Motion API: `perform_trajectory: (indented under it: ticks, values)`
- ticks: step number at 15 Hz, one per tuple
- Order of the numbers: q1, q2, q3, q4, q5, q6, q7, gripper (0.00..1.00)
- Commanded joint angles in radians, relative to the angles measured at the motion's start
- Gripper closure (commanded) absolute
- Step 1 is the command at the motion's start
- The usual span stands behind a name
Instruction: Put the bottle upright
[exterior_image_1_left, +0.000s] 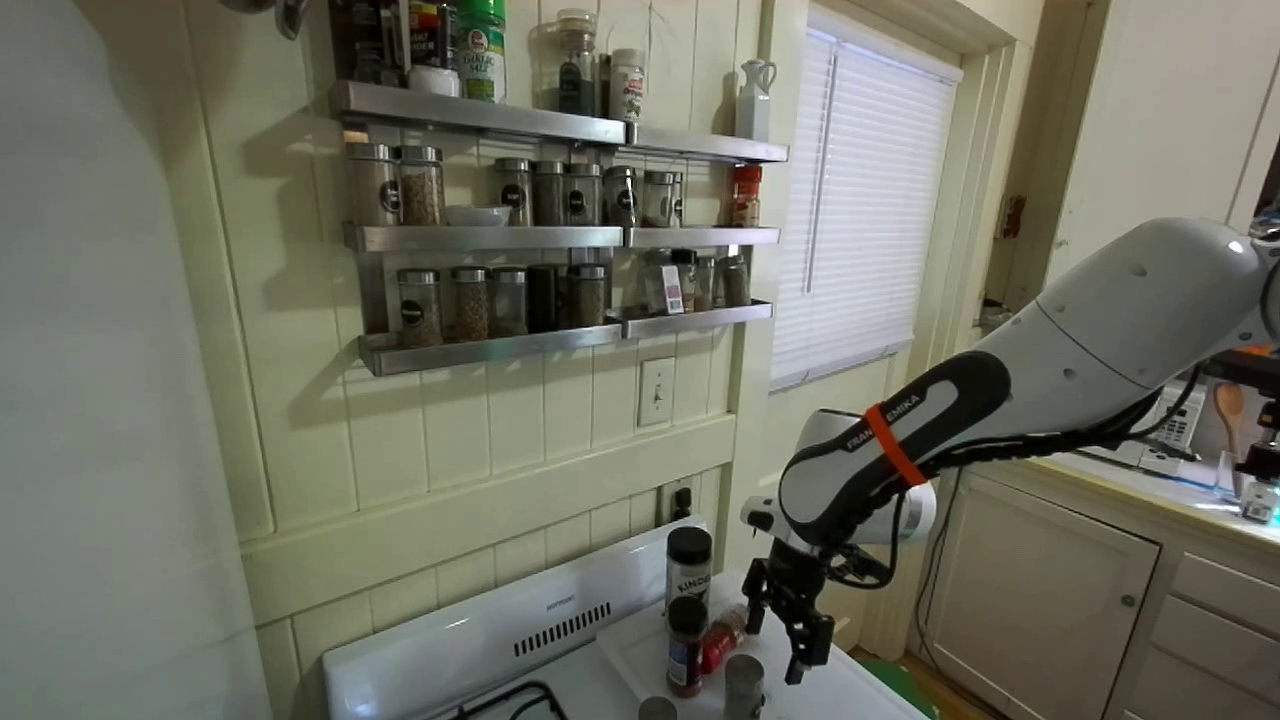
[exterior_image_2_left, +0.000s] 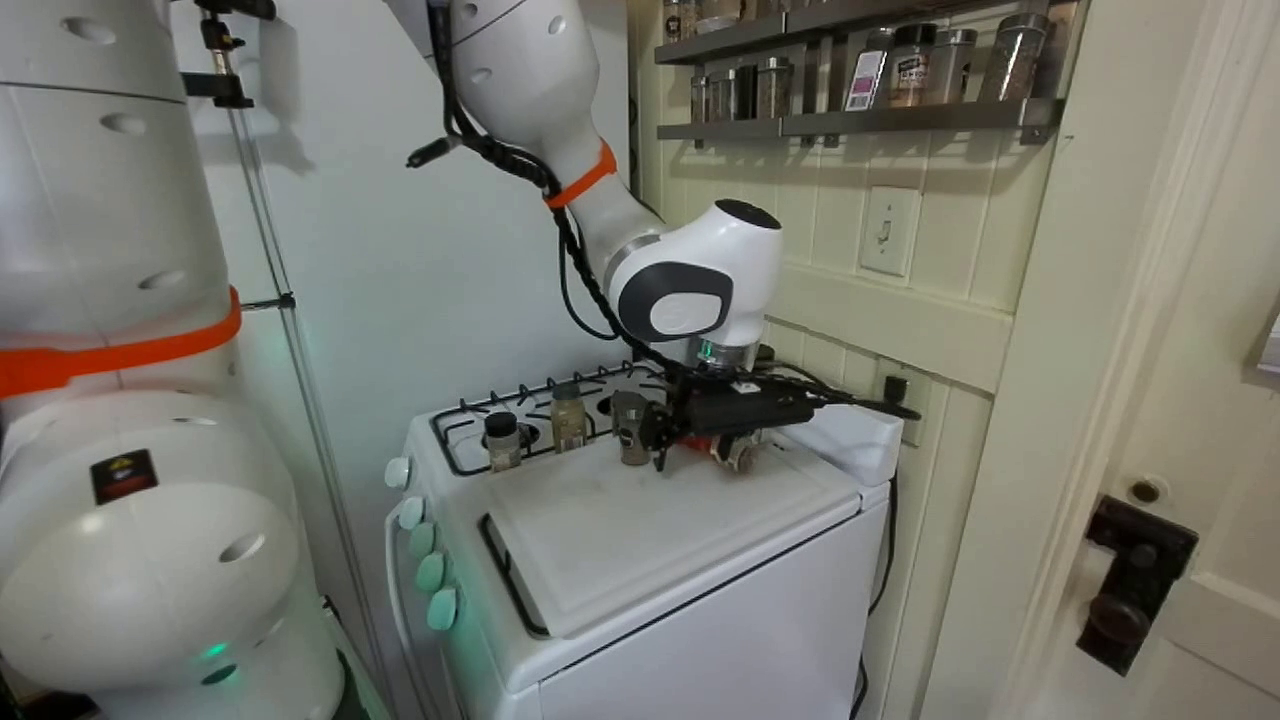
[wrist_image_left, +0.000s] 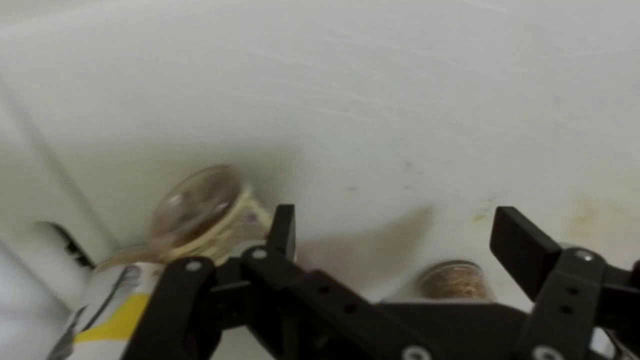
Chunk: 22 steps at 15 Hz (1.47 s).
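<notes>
Gaping empty, my black two-fingered gripper hangs beside the toppled clear, round, red-capped bottle! Likely light, slick: pinch mid-body.

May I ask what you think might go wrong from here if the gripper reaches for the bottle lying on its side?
The lying bottle is round and might roll if nudged. In the wrist view, one finger hides part of it, so the open gripper may press down on it instead of straddling it. The shorter black-capped bottle stands close beside it and could be knocked over.
</notes>
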Motion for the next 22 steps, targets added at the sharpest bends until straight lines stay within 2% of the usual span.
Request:
perform_trajectory:
  ticks: [1,5,7,12,16,22]
  values:
    - [-0.003,-0.066,0.008,-0.049,-0.035,-0.112,0.061,0.00]
    - [0.002,-0.137,0.003,-0.076,-0.120,-0.050,0.183,0.00]
    - [0.008,-0.173,0.001,-0.077,-0.143,-0.026,0.199,0.00]
    - [0.032,-0.157,-0.015,-0.064,-0.139,0.030,0.091,0.00]
    - [0.039,-0.111,-0.027,-0.074,-0.112,0.150,-0.020,0.00]
    - [0.040,-0.026,-0.014,-0.055,0.006,0.231,-0.197,0.00]
